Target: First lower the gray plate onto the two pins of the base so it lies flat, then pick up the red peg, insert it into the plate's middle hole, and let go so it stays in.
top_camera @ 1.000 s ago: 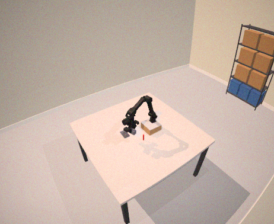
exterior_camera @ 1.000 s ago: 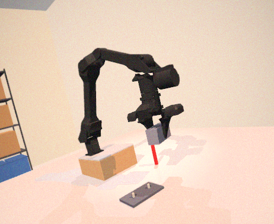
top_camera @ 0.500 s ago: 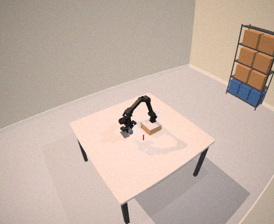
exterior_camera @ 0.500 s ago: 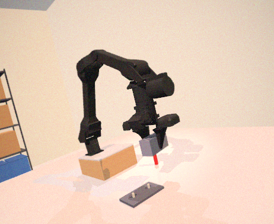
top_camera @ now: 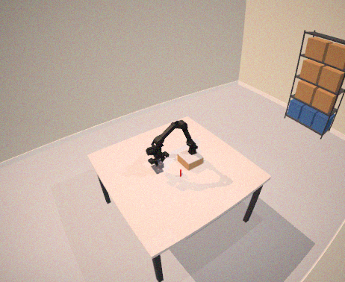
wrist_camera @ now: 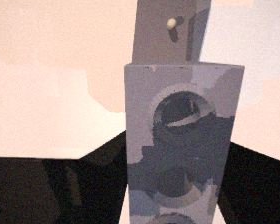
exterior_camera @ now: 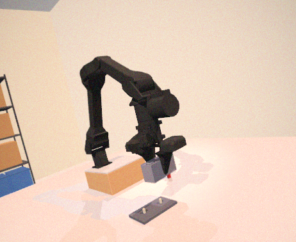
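Observation:
My gripper (exterior_camera: 158,167) (wrist_camera: 163,135) is shut on the gray plate (exterior_camera: 148,174) (wrist_camera: 140,95), a thick block with round holes, and holds it above the table. The dark base (top_camera: 157,170) (exterior_camera: 153,211) (wrist_camera: 151,42) lies on the table. In the exterior view the plate is above and behind the base, clear of its pins. Two pale pins stand on the base, a front one (exterior_camera: 144,210) and a back one (exterior_camera: 160,200); one pin (wrist_camera: 171,23) shows beyond the plate's far end in the wrist view. The red peg (top_camera: 181,173) (exterior_camera: 169,176) stands upright, mostly hidden in the exterior view.
An orange-brown box (top_camera: 187,163) (exterior_camera: 98,182) with a pale top stands under the arm's mount, beside the base and the peg. The table (top_camera: 141,209) carries them all. A shelf rack (top_camera: 299,76) with boxes stands far off by the wall.

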